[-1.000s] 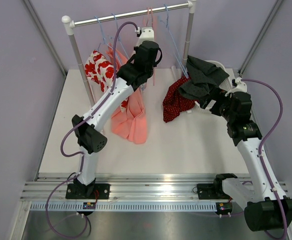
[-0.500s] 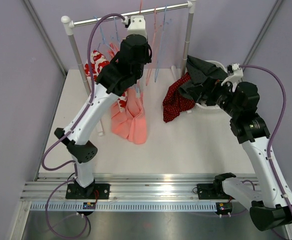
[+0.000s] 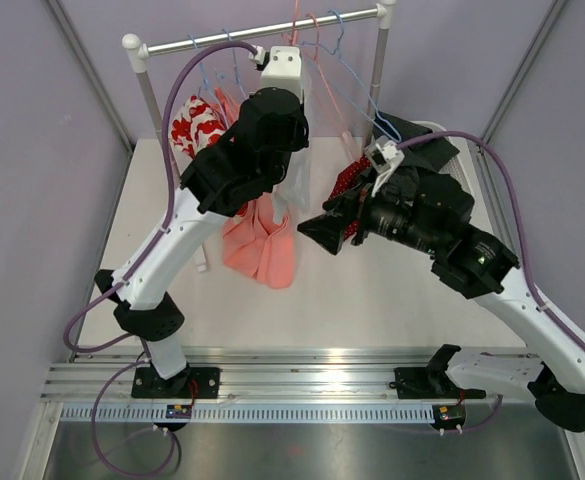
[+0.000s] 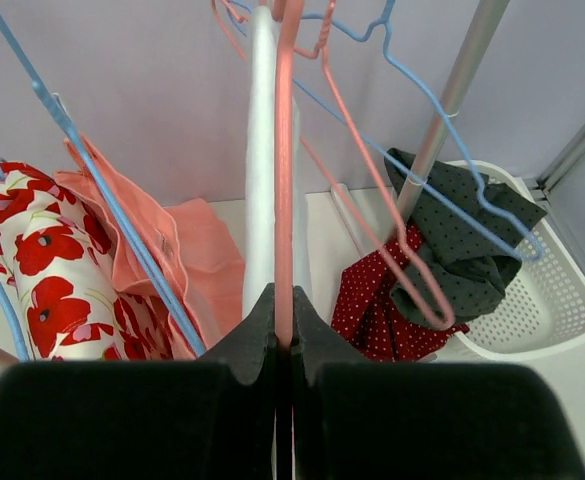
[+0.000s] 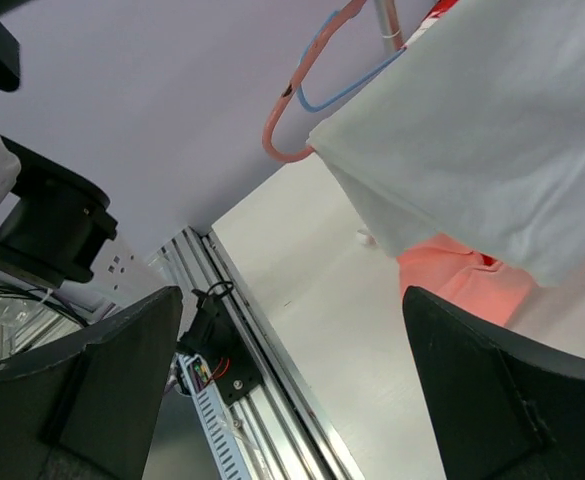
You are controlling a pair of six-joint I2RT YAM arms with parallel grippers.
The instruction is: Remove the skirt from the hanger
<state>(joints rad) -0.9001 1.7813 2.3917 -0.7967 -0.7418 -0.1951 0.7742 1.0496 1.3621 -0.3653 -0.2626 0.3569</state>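
Only up close: left claw (image 4: 283,322) tight on pink hanger (image 4: 284,150); right claw (image 5: 292,392) wide, empty.

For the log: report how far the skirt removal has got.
Done: left gripper shut on the pink hanger. In hand: right gripper open beside the white skirt, not gripping it. Left: pull the skirt off; it still hangs on the hanger.

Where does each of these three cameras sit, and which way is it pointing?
Top external: fixed above and behind, looking down on table and clothes rail; left arm and right arm show.
Left wrist: up by the rail, looking down the pink hanger; left gripper shut on it.
Right wrist: over the table, looking leftward at the white skirt; right gripper open.
Shared: both wrist views show the white skirt.
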